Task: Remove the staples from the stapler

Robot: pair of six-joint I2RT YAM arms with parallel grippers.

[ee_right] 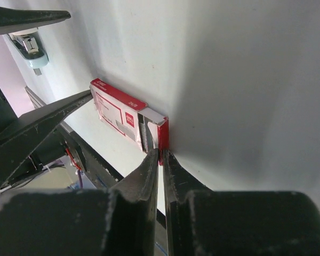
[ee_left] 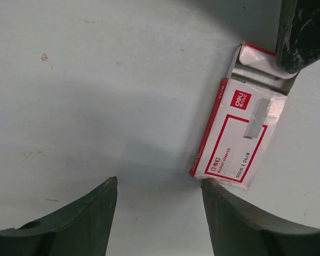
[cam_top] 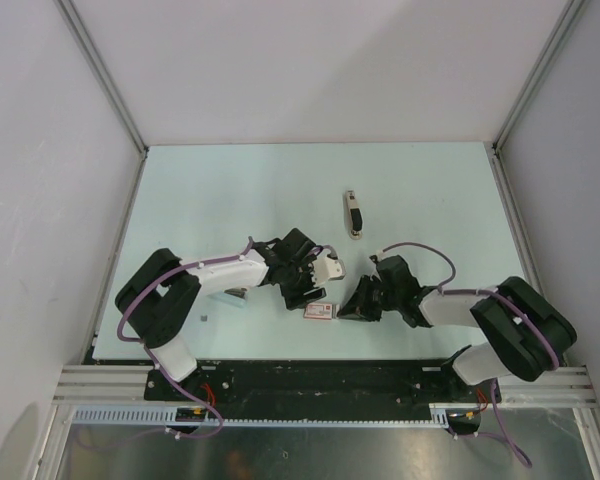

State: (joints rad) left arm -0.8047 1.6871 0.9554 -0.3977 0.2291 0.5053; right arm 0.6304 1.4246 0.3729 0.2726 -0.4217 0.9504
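right gripper pinched on the staple box flap, left gripper wide open and empty beside it, so one tug could spill the staples

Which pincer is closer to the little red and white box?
Right. The right pincer pinches the box at its open end; the left pincer is open, one fingertip by its other end.

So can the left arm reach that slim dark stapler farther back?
Probably yes: the left end effector is open and empty, and only bare table lies between it and the slim dark grey-black stapler.
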